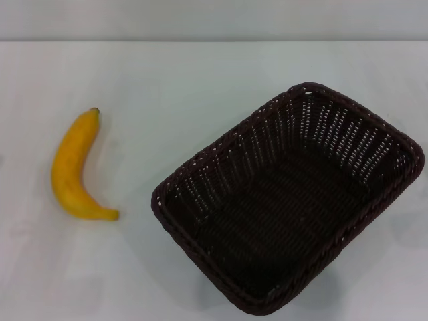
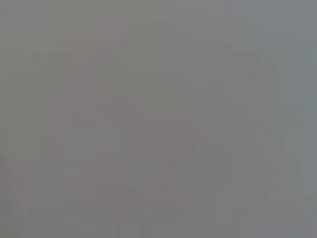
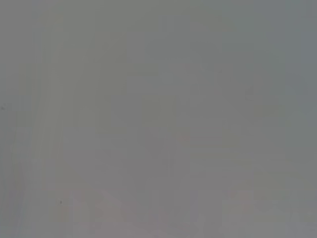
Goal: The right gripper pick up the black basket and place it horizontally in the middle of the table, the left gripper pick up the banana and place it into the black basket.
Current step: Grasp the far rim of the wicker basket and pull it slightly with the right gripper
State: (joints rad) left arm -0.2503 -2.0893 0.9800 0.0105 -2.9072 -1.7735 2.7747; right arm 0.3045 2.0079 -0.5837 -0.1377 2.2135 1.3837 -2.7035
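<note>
A large rectangular dark brown-black woven wicker basket (image 1: 287,200) sits upright on the plain white smooth counter (image 1: 174,80), to the right, turned at a slant so one corner points to the near edge. It holds nothing. Well apart on the left lies a single curved yellow-orange banana (image 1: 73,170), dark stem tip at the far end. Neither the left nor the right gripper appears anywhere, so I cannot tell how their jaws stand; both wrist views show only flat grey.
</note>
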